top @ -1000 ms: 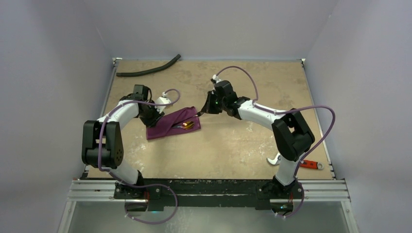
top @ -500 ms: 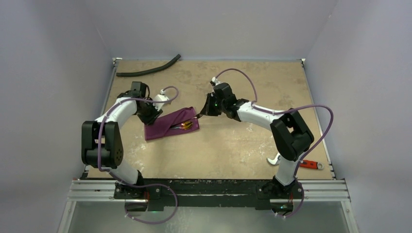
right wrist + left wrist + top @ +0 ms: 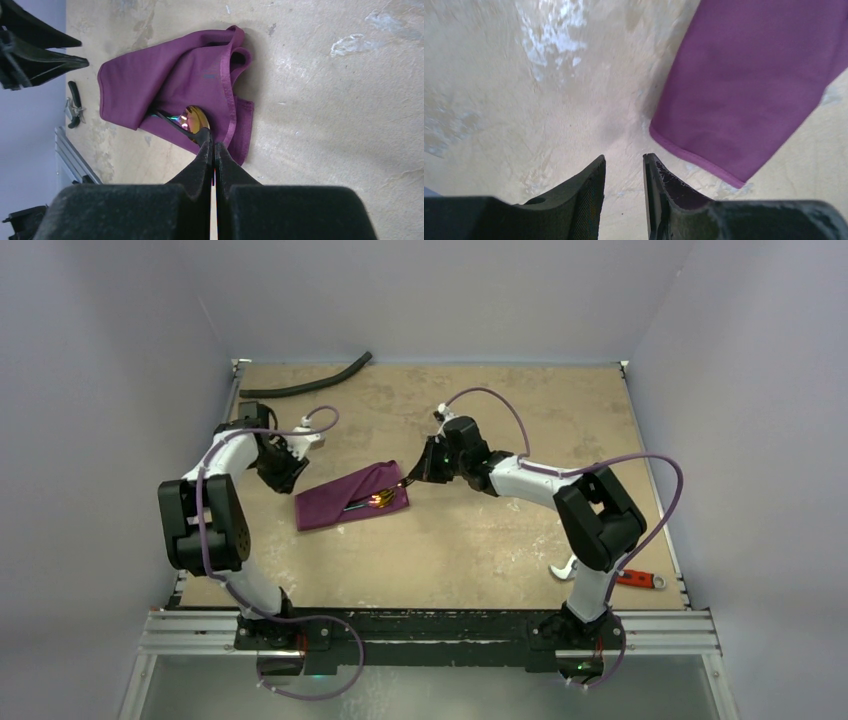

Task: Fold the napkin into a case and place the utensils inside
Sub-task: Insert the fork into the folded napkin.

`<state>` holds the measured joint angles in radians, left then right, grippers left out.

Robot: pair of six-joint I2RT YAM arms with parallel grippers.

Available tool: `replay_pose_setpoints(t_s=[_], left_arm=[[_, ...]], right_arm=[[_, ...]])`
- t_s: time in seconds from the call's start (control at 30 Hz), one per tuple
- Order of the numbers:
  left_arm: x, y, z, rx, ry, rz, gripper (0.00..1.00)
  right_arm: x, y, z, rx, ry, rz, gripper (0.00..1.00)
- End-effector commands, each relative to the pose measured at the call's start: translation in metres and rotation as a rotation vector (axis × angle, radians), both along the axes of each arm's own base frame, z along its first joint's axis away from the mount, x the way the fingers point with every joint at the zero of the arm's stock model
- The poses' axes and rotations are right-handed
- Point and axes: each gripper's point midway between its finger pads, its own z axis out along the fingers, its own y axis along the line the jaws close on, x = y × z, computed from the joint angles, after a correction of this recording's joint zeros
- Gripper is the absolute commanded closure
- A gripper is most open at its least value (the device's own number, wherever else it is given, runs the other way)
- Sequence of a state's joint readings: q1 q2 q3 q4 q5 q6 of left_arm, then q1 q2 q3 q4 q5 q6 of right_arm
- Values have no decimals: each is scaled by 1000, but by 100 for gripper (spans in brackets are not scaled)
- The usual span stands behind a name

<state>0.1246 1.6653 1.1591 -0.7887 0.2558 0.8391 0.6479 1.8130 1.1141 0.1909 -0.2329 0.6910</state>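
Left of the table's centre, at about 9 o'clock, lies the plum-purple napkin (image 3: 335,505) of thin, slightly shiny cloth. It is folded into a long flat shape that slants from 8 o'clock up to 2 o'clock. Its 2 o'clock end is rumpled, with a loose flap and hemmed edges showing in the right wrist view (image 3: 165,85). At that end the thin rainbow-handled spoon (image 3: 194,119) rests on the cloth. Its shiny gold bowl is exposed and its handle runs under the upper flap.

The right tool (image 3: 210,142) is closed, its black fingertips pressed together on the end of a separate dark utensil, next to the spoon. From above it (image 3: 410,478) sits at the napkin's 2 o'clock end.

The left tool (image 3: 624,159) stands partly open with nothing between its fingers, over bare table just beside the napkin's (image 3: 749,85) rounded corner and not touching it. From above it (image 3: 285,477) is at the napkin's 10 o'clock.

On the mottled tan table (image 3: 480,540), a long black rubber hose (image 3: 305,385) lies at 11 o'clock by the far edge. A red-handled, silver-jawed implement (image 3: 640,579) lies at 4 o'clock near the right edge, well apart from the cloth.
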Motion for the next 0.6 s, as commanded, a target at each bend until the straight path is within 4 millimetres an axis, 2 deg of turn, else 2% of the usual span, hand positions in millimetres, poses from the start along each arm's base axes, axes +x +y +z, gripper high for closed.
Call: replay_pose_setpoints(t_s=[0.0,0.13,0.3,0.57], left_arm=[[-7,25,-17,22,36,2,68],[-10,29,-32,24,49,11,69],[-2,25,-46,-10,53,34,71],[5,18,-58,-35,51,33,73]], right_arm=[[0,10,10,79,-6,24,100],[-1,13,10,107,6,24,100],[0,15,6,116,16,27,100],[13,20,-3,100,2,15,100]])
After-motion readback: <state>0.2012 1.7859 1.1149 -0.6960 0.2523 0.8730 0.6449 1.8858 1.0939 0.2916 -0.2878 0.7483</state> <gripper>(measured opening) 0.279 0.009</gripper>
